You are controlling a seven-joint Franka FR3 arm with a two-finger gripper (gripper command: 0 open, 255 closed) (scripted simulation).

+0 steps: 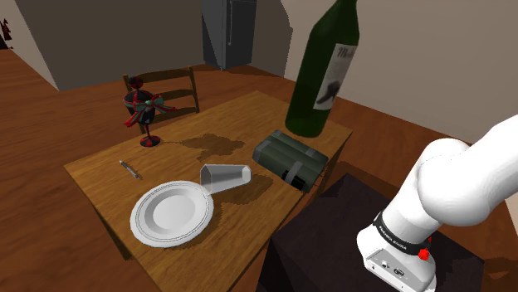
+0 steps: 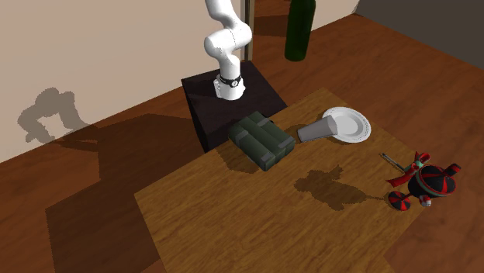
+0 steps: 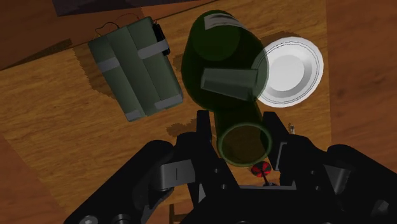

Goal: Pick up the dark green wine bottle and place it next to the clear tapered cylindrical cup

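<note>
Wrist view: dark green wine bottle (image 3: 216, 51), neck tight in grip of the hand (image 3: 238, 130)

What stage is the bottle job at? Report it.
Done: the dark green wine bottle is lifted clear of the table. In hand: the end effector is shut on its neck. Left: lower it and stand it beside the cup, which lies on its side by the plate.

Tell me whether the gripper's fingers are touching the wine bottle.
Touching. In the wrist view both black fingers clasp the neck of the dark green bottle.
</note>
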